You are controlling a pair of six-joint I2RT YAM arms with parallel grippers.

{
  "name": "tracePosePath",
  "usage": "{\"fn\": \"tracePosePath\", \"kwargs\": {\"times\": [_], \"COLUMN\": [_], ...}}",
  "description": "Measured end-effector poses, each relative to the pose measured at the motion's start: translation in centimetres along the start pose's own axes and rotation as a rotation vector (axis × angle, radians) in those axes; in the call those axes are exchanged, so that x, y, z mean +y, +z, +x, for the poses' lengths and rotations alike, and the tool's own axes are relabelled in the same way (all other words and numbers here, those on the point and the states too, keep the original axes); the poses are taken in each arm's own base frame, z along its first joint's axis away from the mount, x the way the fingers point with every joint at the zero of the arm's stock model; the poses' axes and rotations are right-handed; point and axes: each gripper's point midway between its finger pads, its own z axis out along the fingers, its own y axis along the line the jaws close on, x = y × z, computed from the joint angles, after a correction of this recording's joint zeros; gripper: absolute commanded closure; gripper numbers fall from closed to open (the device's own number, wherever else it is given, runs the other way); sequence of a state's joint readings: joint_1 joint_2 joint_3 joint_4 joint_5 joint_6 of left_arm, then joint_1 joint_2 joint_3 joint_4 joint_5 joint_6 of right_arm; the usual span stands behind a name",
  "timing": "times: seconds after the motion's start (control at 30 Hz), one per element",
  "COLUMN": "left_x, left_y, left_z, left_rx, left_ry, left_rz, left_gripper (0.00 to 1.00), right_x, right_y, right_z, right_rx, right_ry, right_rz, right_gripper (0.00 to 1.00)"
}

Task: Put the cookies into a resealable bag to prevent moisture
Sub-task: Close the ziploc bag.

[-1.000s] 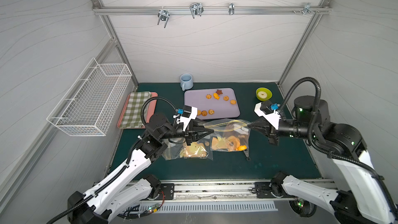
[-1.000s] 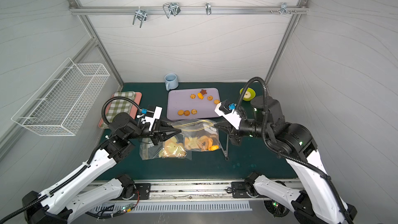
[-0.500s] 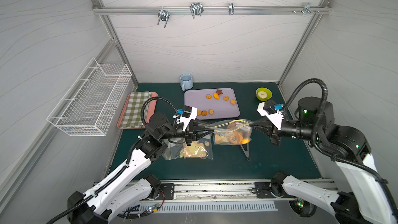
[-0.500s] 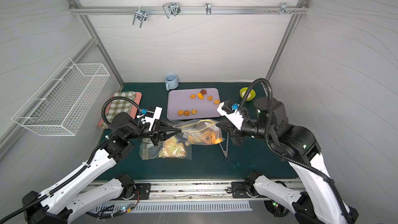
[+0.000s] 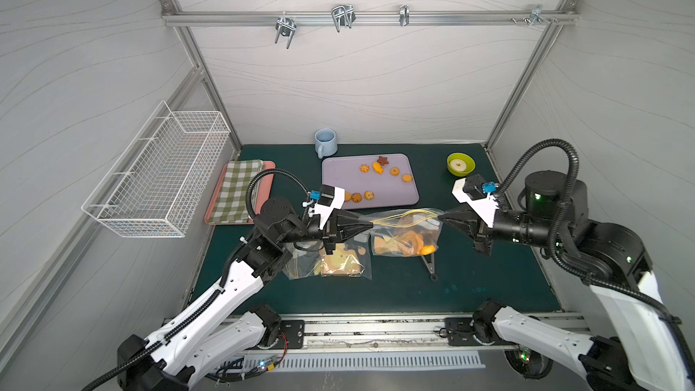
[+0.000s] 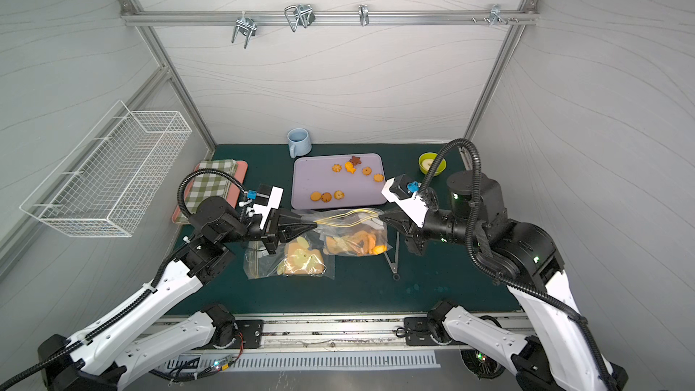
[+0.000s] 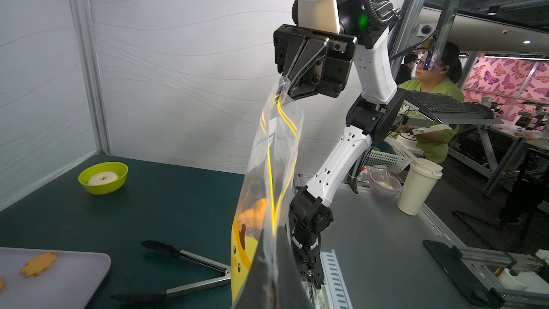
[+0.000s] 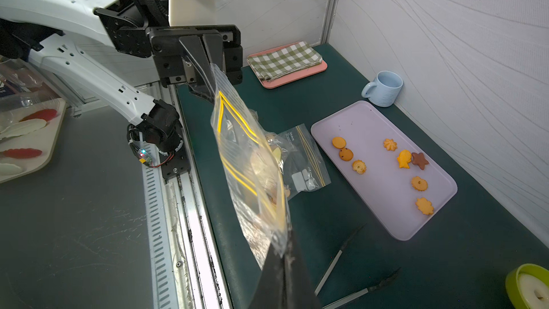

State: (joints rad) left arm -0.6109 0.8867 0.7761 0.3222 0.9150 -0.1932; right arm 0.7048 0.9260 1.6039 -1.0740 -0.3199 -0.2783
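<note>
A clear resealable bag (image 5: 404, 229) (image 6: 351, 229) with yellow zip lines hangs stretched between my two grippers, above the table. My left gripper (image 5: 370, 224) (image 7: 274, 236) is shut on one end of its mouth. My right gripper (image 5: 440, 216) (image 8: 285, 240) is shut on the opposite end. Orange shapes are printed on the bag's lower part. Several cookies (image 5: 379, 169) (image 8: 404, 159), one a dark brown star, lie on the lilac tray (image 5: 349, 176) (image 8: 371, 132) behind the bag.
A second bag (image 5: 334, 261) (image 8: 306, 156) with a toast-shaped print lies flat on the green mat under the left arm. Metal tongs (image 5: 428, 263) (image 7: 193, 260) lie below the held bag. A blue mug (image 5: 325, 141), a green bowl (image 5: 460, 164), a checked cloth (image 5: 237, 189) and a wire basket (image 5: 158, 174) stand around.
My left gripper has closed on the bag's end. My right gripper has pulled its end slightly to the right.
</note>
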Motion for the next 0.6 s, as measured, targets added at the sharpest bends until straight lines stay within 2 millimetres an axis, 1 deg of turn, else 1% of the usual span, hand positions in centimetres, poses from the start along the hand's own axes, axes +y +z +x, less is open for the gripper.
{"fn": "tracePosePath", "kwargs": {"times": [0.13, 0.23, 0.3, 0.33, 0.43, 0.5, 0.57, 0.6], "left_x": [0.3, 1.0, 1.4, 1.6, 2.7, 3.5, 3.7, 3.6], "left_y": [-0.1, -0.2, -0.2, -0.2, -0.4, -1.0, -1.7, -2.0], "left_z": [-0.2, -0.9, -1.7, -2.1, -2.9, -2.7, -2.1, -1.8], "left_rx": [0.026, 0.059, 0.092, 0.109, 0.175, 0.229, 0.290, 0.322], "left_ry": [-0.016, -0.055, -0.095, -0.113, -0.171, -0.206, -0.231, -0.241], "left_rz": [-0.035, -0.100, -0.147, -0.170, -0.263, -0.338, -0.388, -0.405], "left_gripper": [1.00, 1.00, 1.00, 1.00, 1.00, 1.00, 1.00, 1.00], "right_x": [-0.6, -1.5, -2.2, -2.5, -3.8, -4.7, -5.0, -5.0], "right_y": [0.0, 0.5, 1.1, 1.5, 2.8, 4.0, 5.1, 5.6], "right_z": [0.2, 0.7, 1.3, 1.6, 2.6, 3.9, 5.1, 5.4], "right_rx": [0.012, 0.030, 0.046, 0.052, 0.058, 0.062, 0.064, 0.057], "right_ry": [0.002, 0.016, 0.043, 0.063, 0.129, 0.197, 0.243, 0.250], "right_rz": [0.037, 0.078, 0.096, 0.102, 0.112, 0.106, 0.081, 0.066], "right_gripper": [1.00, 1.00, 0.97, 0.94, 0.80, 0.64, 0.54, 0.52]}}
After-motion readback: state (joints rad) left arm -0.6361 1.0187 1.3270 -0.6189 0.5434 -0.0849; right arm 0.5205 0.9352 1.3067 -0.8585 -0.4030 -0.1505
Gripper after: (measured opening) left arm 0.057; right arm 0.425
